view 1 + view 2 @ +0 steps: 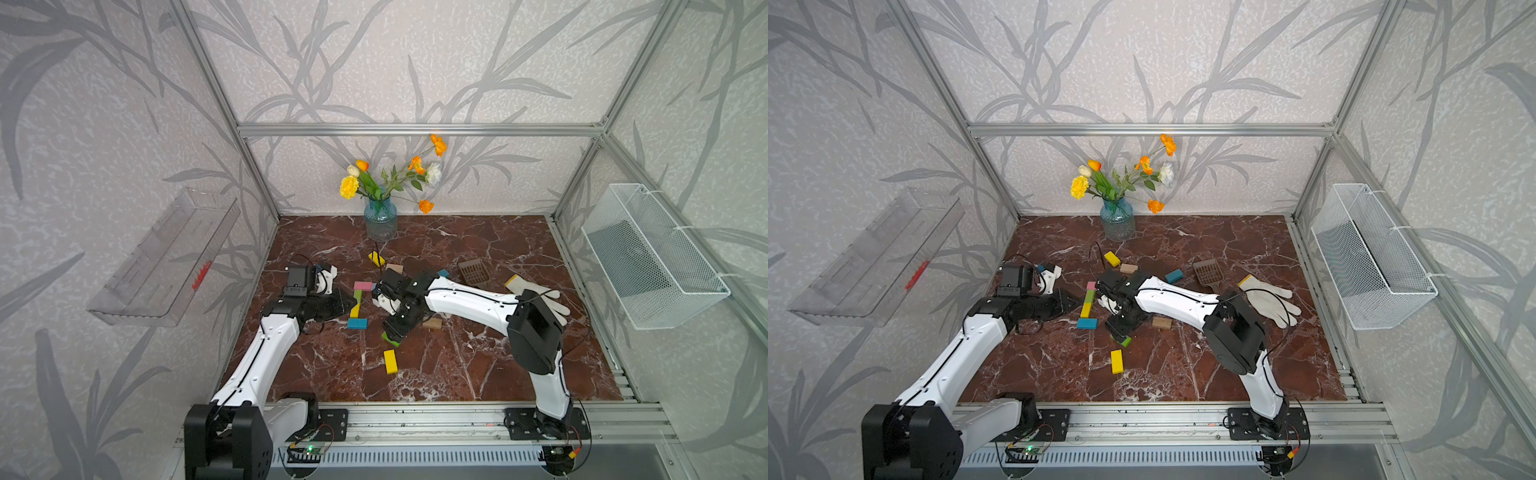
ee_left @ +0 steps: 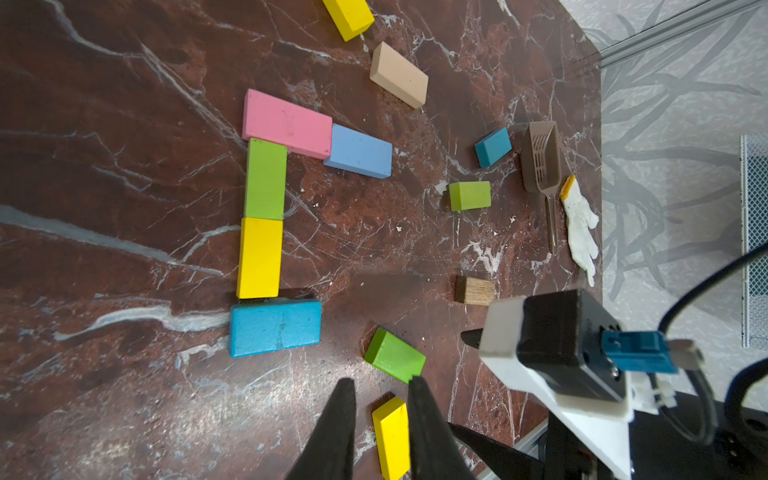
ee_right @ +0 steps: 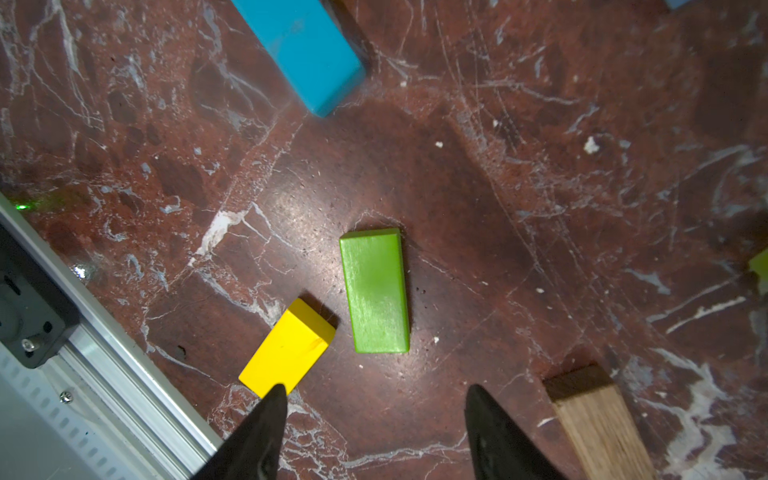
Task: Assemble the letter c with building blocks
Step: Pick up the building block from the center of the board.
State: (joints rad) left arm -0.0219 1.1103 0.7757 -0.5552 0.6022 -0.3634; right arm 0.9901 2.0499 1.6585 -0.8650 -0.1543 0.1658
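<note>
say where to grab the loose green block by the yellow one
Pinch the green block by its long sides from above, toward the end away from the yellow block: it lies flat, and the open right end effector should span its width.

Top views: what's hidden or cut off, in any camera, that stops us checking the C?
- light blue block: clear in the left wrist view; in both top views the right arm mostly covers it.
- lime green block: in both top views, largely under the right end effector.
- teal block and wood block: right wrist view, cut by picture edges.
- yellow block: left wrist view, partly behind the left end effector.
</note>
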